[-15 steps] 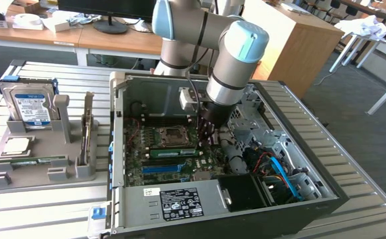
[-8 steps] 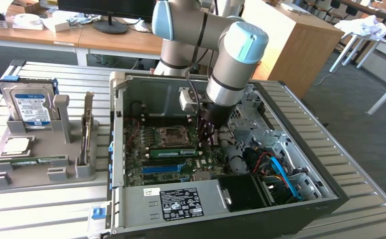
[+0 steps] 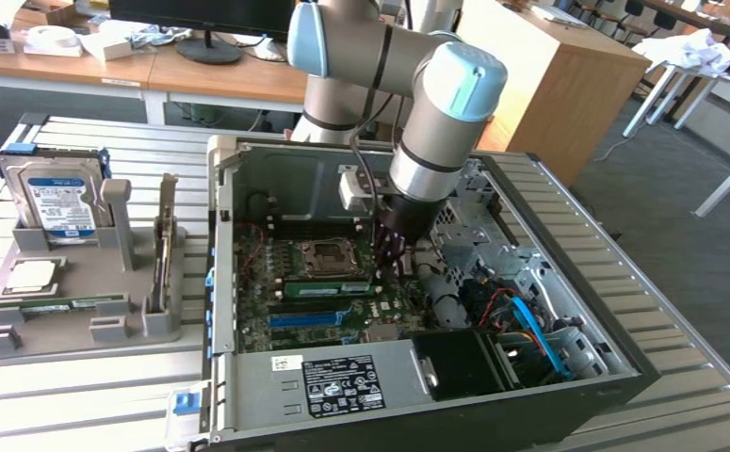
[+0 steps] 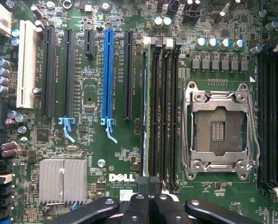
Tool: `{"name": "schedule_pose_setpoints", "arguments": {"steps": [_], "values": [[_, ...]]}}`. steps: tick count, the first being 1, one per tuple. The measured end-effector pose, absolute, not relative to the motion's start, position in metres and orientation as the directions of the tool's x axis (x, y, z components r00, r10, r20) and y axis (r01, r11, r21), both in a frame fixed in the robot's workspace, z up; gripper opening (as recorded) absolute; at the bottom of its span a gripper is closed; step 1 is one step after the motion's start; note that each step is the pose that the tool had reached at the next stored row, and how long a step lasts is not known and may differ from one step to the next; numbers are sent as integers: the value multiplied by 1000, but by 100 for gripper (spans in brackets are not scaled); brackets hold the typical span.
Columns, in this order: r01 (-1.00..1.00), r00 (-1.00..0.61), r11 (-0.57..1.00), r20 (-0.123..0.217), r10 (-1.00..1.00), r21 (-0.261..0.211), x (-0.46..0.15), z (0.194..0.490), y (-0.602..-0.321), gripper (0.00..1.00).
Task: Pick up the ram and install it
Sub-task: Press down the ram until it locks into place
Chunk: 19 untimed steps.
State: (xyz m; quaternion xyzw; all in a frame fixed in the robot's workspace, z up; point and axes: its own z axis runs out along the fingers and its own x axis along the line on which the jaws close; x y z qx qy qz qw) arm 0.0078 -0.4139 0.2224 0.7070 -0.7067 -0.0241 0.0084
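one arm point(image 3: 434, 113) reaching down into case point(image 3: 616, 377), closed fingers point(image 4: 150, 205) above ram point(image 4: 154, 116)

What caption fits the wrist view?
Shut pincer above a Dell motherboard, ram in its slot beside the empty processor socket.

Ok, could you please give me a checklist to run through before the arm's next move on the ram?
1. Black gripper inside the open grey computer case, over the memory slots: ok.
2. Gripper's fingers shut together: ok.
3. Long green ram stick standing in a slot beside the silver-framed processor socket: ok.
4. Ram pressed fully home and latched: cannot tell.
5. Blue cables apart from the gripper, toward the exterior view's right: ok.
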Motion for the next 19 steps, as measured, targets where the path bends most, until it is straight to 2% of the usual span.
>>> {"name": "schedule_pose_setpoints", "arguments": {"steps": [9,19], "values": [[-999,0,-1,-24,-1000,45,8,223,-414,10],[-999,0,-1,-22,-1000,46,8,245,-414,10]]}}
